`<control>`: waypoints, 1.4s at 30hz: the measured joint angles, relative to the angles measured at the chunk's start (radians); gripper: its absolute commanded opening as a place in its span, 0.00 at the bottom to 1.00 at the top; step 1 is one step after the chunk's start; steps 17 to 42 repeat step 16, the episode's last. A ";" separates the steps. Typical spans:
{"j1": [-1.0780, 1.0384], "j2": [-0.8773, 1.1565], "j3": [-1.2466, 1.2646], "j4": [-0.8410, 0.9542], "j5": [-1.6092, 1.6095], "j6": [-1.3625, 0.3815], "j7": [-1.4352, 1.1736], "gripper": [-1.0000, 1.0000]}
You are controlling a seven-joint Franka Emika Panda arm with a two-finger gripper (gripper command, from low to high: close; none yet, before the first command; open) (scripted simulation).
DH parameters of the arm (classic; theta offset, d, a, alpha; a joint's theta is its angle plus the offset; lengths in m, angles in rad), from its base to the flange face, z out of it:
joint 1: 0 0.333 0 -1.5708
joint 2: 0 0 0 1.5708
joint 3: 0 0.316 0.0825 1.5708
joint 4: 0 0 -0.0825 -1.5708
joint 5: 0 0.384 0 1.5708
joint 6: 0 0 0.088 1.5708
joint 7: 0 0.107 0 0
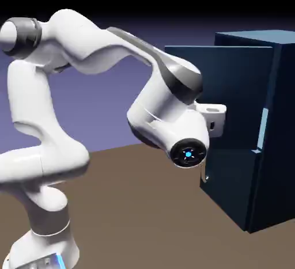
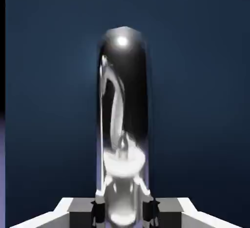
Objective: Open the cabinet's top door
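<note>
In the exterior view, the cabinet (image 1: 262,129) stands on the table (image 1: 144,204) at the right, tall and upright. Its top door (image 1: 222,98) has swung out from the body and now stands edge-away from the front, hinged along its right side, so the task looks well under way. The arm bends across from the lower left with its wrist pressed close against the door's free edge; the hand itself is mostly hidden behind the wrist. Below it, the lower door's silver handle (image 1: 204,173) shows as a thin vertical strip. The arm seems folded this way so it can follow the door's arc while pulling.

In the hand view, the top door fills the picture as flat dark blue, and its silver handle (image 2: 123,114) runs lengthwise straight up from the bottom edge, a long rounded bar with its long axis vertical in this view. The gripper (image 2: 123,212) has its jaws pinching the handle's near end, a grey fingertip (image 2: 80,212) on either side, which gives a firm hold for drawing the door open.
</note>
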 measured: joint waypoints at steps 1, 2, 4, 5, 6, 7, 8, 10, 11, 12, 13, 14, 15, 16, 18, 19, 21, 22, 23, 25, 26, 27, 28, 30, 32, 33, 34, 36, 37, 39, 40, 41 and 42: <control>-0.010 0.036 0.006 0.029 -0.034 -0.007 -0.011 0.00; -0.018 0.072 0.012 0.058 -0.066 -0.013 -0.020 0.00; -0.031 0.145 0.025 0.116 -0.130 -0.023 -0.034 0.00; -0.036 0.181 0.031 0.146 -0.160 -0.026 -0.039 0.00; -0.039 0.217 0.037 0.176 -0.190 -0.029 -0.042 0.00; -0.041 0.254 0.042 0.206 -0.220 -0.032 -0.044 0.00; -0.043 0.290 0.048 0.236 -0.248 -0.035 -0.045 0.00; -0.035 0.363 0.056 0.296 -0.304 -0.040 -0.042 0.00; -0.036 0.399 0.062 0.328 -0.331 -0.043 -0.039 0.00; -0.036 0.435 0.072 0.359 -0.358 -0.046 -0.035 0.00; -0.023 0.471 0.066 0.391 -0.383 -0.050 -0.029 0.00; -0.017 0.506 0.069 0.422 -0.408 -0.055 -0.023 0.00; -0.015 0.523 0.071 0.438 -0.420 -0.057 -0.020 1.00; -0.016 0.523 0.072 0.438 -0.419 -0.056 -0.019 1.00; -0.016 0.523 0.072 0.438 -0.419 -0.056 -0.019 1.00; -0.016 0.523 0.072 0.438 -0.419 -0.056 -0.019 1.00; -0.016 0.523 0.072 0.438 -0.419 -0.056 -0.019 1.00; -0.016 0.523 0.072 0.438 -0.419 -0.056 -0.019 1.00; -0.016 0.523 0.072 0.438 -0.419 -0.056 -0.019 1.00; -0.016 0.523 0.072 0.438 -0.419 -0.056 -0.019 1.00; -0.016 0.523 0.072 0.438 -0.419 -0.056 -0.019 1.00; -0.016 0.523 0.072 0.438 -0.419 -0.056 -0.019 1.00; -0.016 0.523 0.072 0.438 -0.419 -0.056 -0.019 1.00; -0.016 0.523 0.072 0.438 -0.419 -0.056 -0.019 1.00; -0.016 0.523 0.072 0.438 -0.419 -0.056 -0.019 1.00; -0.016 0.523 0.072 0.438 -0.419 -0.056 -0.019 1.00; -0.016 0.523 0.072 0.438 -0.419 -0.056 -0.019 1.00; -0.016 0.523 0.072 0.438 -0.419 -0.056 -0.019 1.00; -0.016 0.523 0.072 0.438 -0.419 -0.056 -0.019 1.00; -0.016 0.523 0.072 0.438 -0.419 -0.056 -0.019 1.00; -0.016 0.523 0.072 0.438 -0.419 -0.056 -0.019 1.00; -0.016 0.523 0.072 0.438 -0.419 -0.056 -0.019 1.00; -0.016 0.523 0.072 0.438 -0.419 -0.056 -0.019 1.00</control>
